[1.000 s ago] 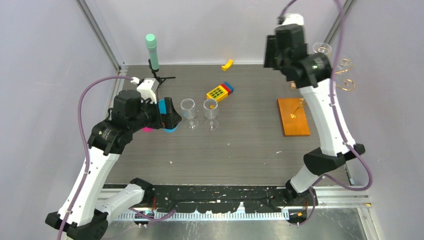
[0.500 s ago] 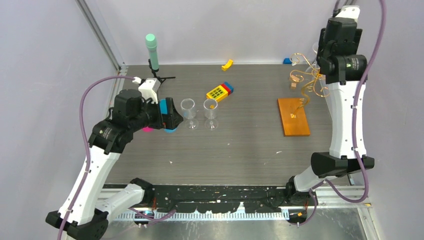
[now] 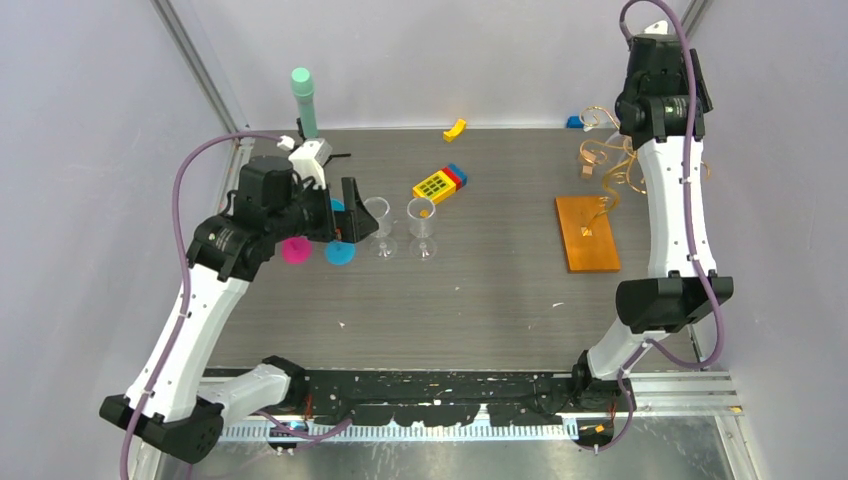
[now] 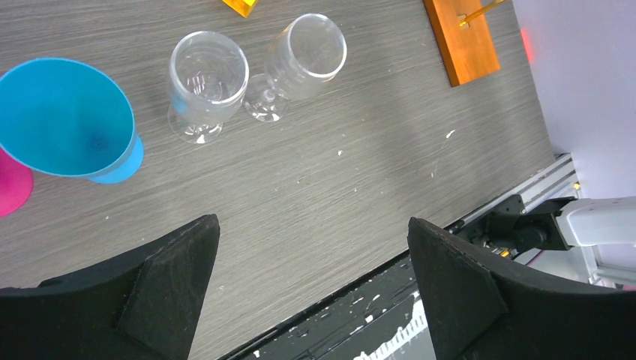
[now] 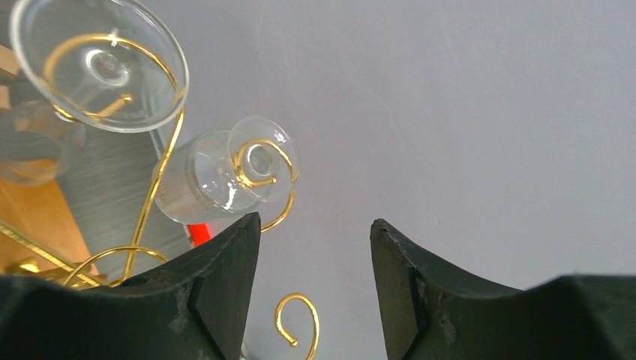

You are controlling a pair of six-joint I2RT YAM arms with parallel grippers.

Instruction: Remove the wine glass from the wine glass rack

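Observation:
The wine glass rack's gold wire stand [image 3: 612,165] rises from its orange-brown wooden base [image 3: 587,232] at the right. In the right wrist view two clear wine glasses hang upside down in its curled arms, a nearer one [image 5: 97,67] and a smaller-looking one [image 5: 225,174]. An empty gold curl [image 5: 296,319] shows between my fingers. My right gripper [image 5: 315,222] is open and empty, high beside the rack, a little apart from the second glass. My left gripper [image 4: 311,225] is open and empty over the table's left part.
Two clear wine glasses [image 3: 377,222] [image 3: 422,225] stand mid-table, with a blue cup [image 3: 340,252] and a pink cup [image 3: 295,250] to their left. A green-topped stand [image 3: 304,100], a yellow-and-blue toy [image 3: 438,184] and a yellow piece [image 3: 455,129] lie farther back.
My right arm has swung from left of the rack to its right side, high by the wall. My left gripper has barely moved, and the blue cup still stands free.

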